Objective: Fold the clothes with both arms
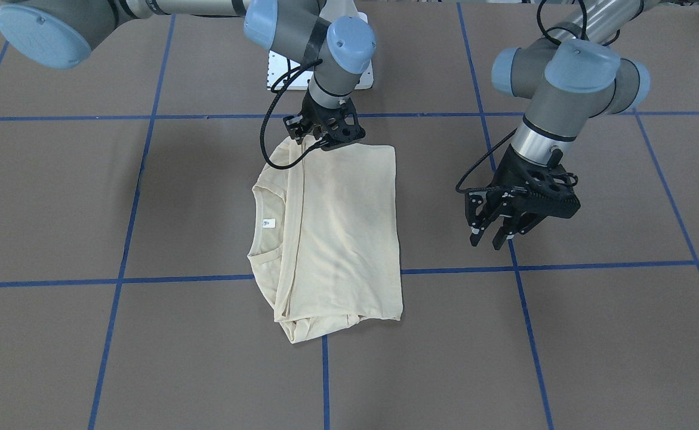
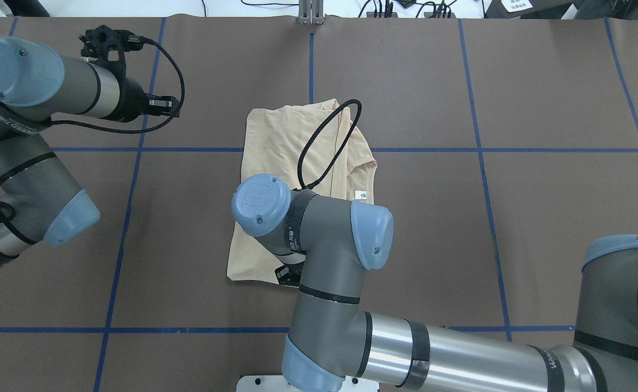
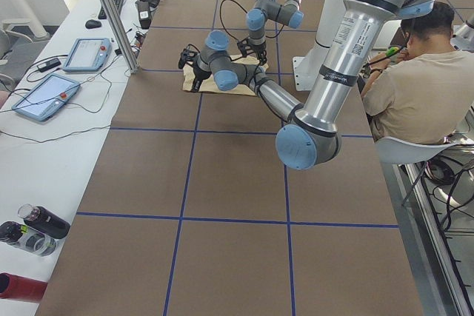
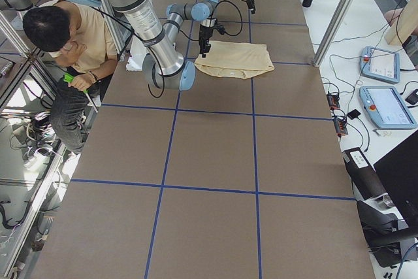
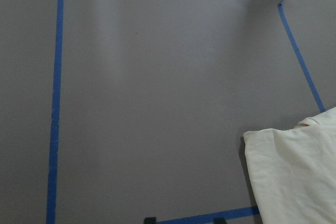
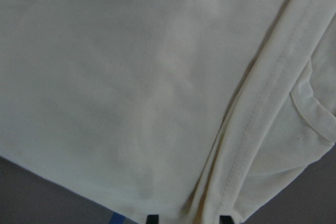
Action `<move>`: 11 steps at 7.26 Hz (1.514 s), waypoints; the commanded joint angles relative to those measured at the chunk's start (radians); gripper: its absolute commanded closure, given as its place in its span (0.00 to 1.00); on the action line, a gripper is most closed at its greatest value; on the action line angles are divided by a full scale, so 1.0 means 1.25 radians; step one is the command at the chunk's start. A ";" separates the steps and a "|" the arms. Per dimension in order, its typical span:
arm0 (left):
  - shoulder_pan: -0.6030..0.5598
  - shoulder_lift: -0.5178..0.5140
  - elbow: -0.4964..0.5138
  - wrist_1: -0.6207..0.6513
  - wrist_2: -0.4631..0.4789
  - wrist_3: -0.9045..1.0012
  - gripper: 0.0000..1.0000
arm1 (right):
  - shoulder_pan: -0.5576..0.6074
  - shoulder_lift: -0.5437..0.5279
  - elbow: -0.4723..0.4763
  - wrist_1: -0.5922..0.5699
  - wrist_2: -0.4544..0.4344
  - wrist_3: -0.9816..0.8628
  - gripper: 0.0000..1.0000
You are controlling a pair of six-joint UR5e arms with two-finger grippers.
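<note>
Right hand (image 1: pixel 323 142) low over folded shirt (image 1: pixel 337 221); left hand (image 1: pixel 487 241) apart

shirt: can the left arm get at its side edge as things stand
Probably yes. The left pincer hangs open beside the shirt, with only bare table between them; the right pincer is at the shirt's robot-side edge, out of that path.

Robotics laboratory. The left arm (image 3: pixel 344 49) and right arm (image 4: pixel 153 37) stand at a brown-covered table (image 3: pixel 237 175) marked with a blue tape grid (image 3: pixel 229 220). Teach pendants (image 3: pixel 87 54) and cables lie on a white side bench (image 3: pixel 44 153) along the table's edge. An aluminium frame post (image 3: pixel 111 16) rises there.
</note>
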 commanded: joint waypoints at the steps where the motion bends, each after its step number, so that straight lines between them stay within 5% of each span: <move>1: 0.000 0.000 0.001 0.000 0.001 -0.003 0.53 | -0.014 0.006 -0.007 -0.031 -0.019 -0.002 0.54; 4: 0.000 0.000 0.001 0.000 0.001 -0.007 0.53 | -0.019 0.008 -0.004 -0.065 -0.040 -0.003 0.56; 6: 0.000 0.000 0.001 0.000 0.001 -0.008 0.53 | -0.027 0.004 -0.006 -0.066 -0.041 -0.003 0.91; 9: 0.000 0.000 0.000 0.000 0.001 -0.008 0.53 | -0.031 0.003 0.002 -0.087 -0.051 -0.004 1.00; 11: 0.000 0.000 0.000 0.000 0.001 -0.009 0.53 | -0.024 -0.029 0.081 -0.162 -0.051 -0.042 1.00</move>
